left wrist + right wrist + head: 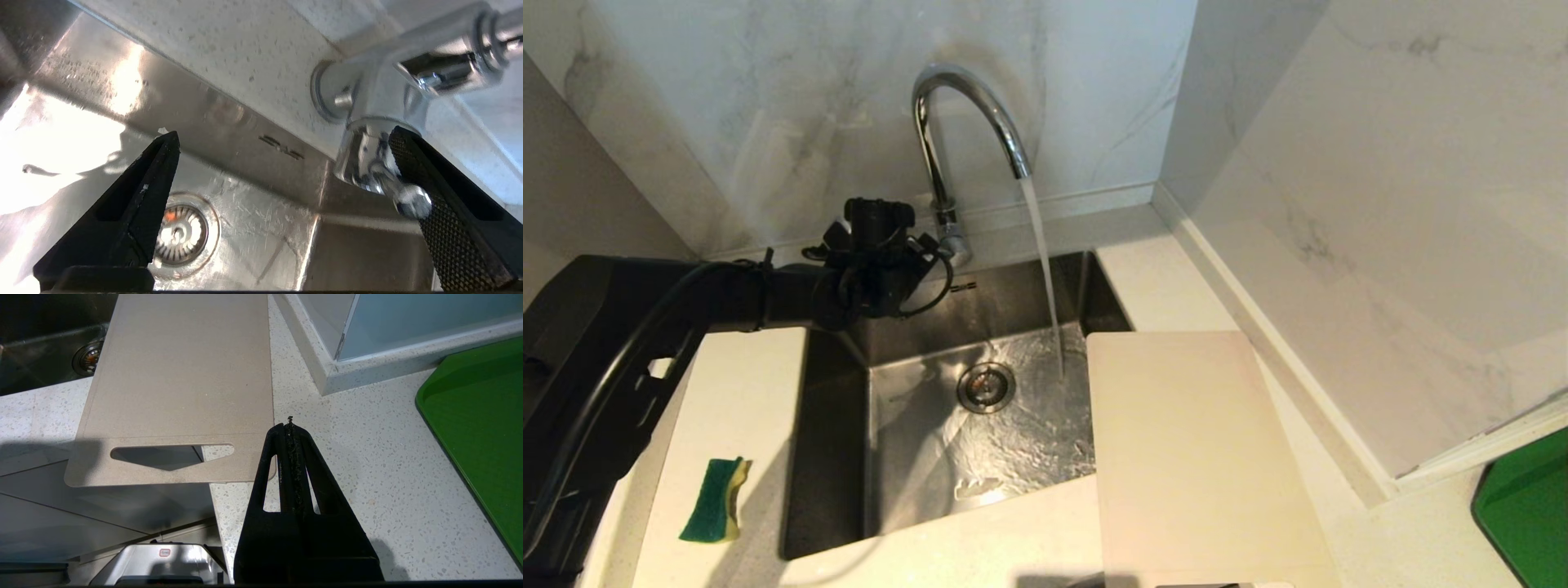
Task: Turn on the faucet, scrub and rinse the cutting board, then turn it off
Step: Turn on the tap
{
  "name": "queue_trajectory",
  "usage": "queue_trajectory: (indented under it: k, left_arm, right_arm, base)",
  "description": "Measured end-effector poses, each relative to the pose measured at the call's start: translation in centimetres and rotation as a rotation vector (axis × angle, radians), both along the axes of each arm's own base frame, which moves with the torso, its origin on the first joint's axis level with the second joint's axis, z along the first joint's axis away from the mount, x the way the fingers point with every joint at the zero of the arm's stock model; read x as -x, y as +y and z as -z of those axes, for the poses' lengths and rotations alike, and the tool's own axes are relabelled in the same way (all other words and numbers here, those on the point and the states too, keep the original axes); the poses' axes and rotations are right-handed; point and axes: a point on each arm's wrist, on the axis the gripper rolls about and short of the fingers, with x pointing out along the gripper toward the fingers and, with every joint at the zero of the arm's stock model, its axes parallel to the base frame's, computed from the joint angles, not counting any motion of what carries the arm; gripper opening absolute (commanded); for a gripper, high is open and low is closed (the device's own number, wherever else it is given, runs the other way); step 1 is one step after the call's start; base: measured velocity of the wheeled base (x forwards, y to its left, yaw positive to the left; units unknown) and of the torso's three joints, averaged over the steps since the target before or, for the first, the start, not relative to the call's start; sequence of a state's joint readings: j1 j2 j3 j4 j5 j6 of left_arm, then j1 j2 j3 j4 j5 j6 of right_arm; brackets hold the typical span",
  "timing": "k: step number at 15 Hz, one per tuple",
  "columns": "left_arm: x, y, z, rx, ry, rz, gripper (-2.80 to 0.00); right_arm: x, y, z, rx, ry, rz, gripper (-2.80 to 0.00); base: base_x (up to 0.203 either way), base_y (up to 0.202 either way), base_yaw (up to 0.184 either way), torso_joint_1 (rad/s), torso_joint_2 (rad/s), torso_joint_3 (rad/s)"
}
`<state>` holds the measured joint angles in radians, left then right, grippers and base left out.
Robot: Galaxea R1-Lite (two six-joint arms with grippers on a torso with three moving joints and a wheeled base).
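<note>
Head view, faucet [968,122] running behind sink [833,457], left gripper [286,163] spread wide at faucet base, nothing held, board [1201,457] overhanging sink's right edge, right gripper [291,428] pressed shut, empty, beside board's handle end.

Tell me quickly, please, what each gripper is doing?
Left gripper: open, one finger against the faucet lever.
Right gripper: shut, empty.

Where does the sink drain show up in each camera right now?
Head view: drain mid-picture, on the sink floor, left of the falling water.
Left wrist view: drain low, beside the dark finger.
Right wrist view: drain upper left, past the cutting board.
Shared landmark: the drain itself.
</note>
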<state>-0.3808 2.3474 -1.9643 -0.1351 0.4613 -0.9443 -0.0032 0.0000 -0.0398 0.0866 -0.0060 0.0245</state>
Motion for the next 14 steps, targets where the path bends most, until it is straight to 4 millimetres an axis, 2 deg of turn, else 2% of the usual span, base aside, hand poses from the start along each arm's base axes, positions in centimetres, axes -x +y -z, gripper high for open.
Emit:
queue_trajectory:
  k: [4, 8, 14]
  left_arm:
    - [2.2, -1.5, -3.7, 0.019, -0.071, 0.058, 0.0]
    - [4.4, -1.8, -6.7, 0.009, -0.1, 0.09, 0.0]
    - [8.2, 0.6, -10.4, -0.071, -0.016, 0.089, 0.0]
  right_arm:
    - [0.0, 0.0, 0.0, 0.0, 0.0, 0.0, -2.8]
    - [0.0, 0.0, 0.0, 0.0, 0.0, 0.0, -2.8]
    - [0.0, 0.0, 0.0, -0.001, -0.001, 0.0, -2.8]
  base:
    - [0.0, 0.0, 0.0, 0.0, 0.0, 0.0]
    - [0.0, 0.0, 0.0, 0.0, 0.0, 0.0]
    - [0.0, 0.0, 0.0, 0.0, 0.0, 0.0]
